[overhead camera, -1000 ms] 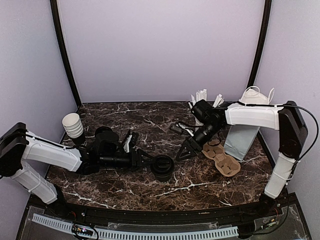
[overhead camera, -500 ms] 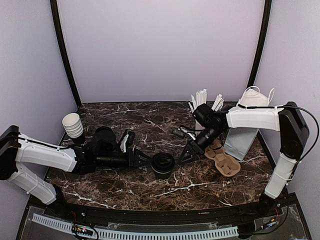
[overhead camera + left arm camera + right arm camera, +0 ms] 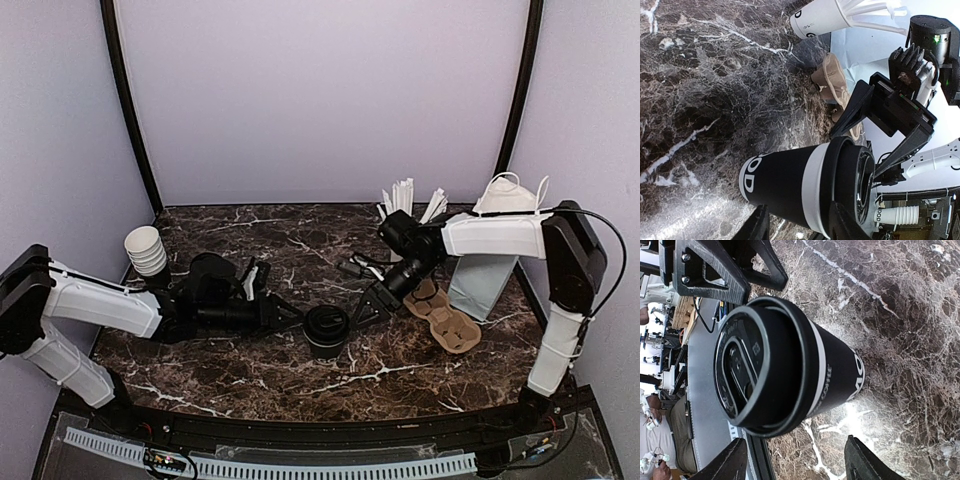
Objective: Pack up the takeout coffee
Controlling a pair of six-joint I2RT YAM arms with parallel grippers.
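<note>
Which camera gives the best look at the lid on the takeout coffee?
Right wrist view: the lid faces that camera, large, its recessed top plain. Left wrist shows mainly the side of the takeout coffee, lid angled away; top external shows it small from above.

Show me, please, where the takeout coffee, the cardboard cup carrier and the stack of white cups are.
takeout coffee [image 3: 326, 324]: top external view, on its black lid.
cardboard cup carrier [image 3: 452, 328]: top external view, on a near well.
stack of white cups [image 3: 144, 243]: top external view, on the top cup.
</note>
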